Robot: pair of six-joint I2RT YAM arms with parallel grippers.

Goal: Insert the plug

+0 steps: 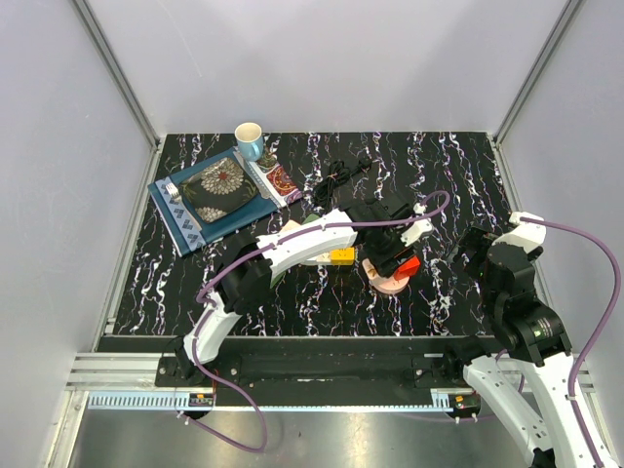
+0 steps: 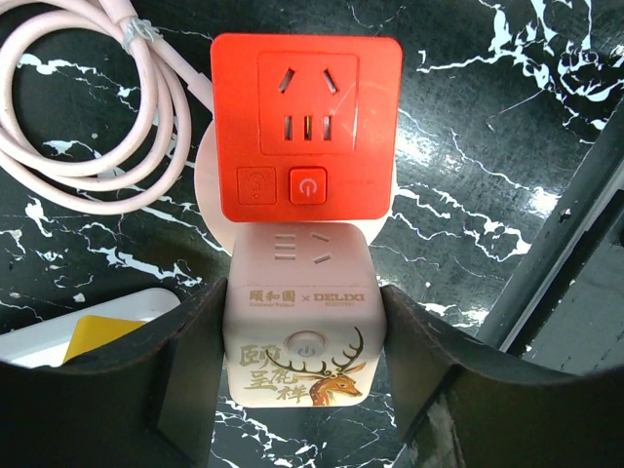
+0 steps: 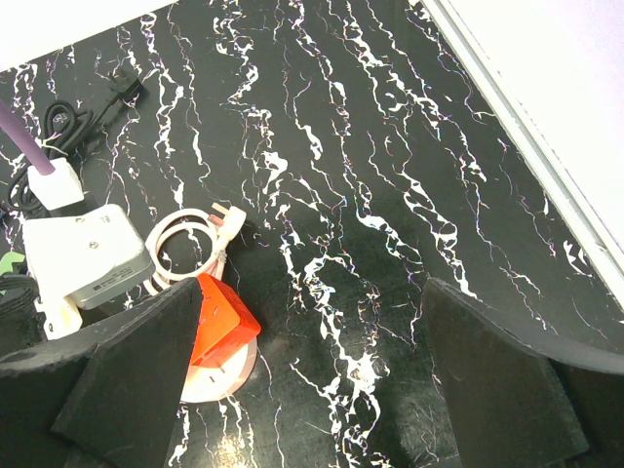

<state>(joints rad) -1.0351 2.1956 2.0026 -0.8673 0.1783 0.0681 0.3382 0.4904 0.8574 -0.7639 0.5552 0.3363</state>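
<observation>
Left fingers (image 2: 185, 375) grip pink cube socket (image 2: 302, 341) — cup (image 1: 250, 139) apart.

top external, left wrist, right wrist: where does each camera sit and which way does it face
Top external: above and behind the bases, looking down on the black marbled table; both arms show.
Left wrist: on the left arm, facing down at the pale pink cube socket clamped in the left gripper.
Right wrist: on the right arm, angled down across the table; the open right gripper frames it.
Shared: all see the orange square socket adapter.
</observation>
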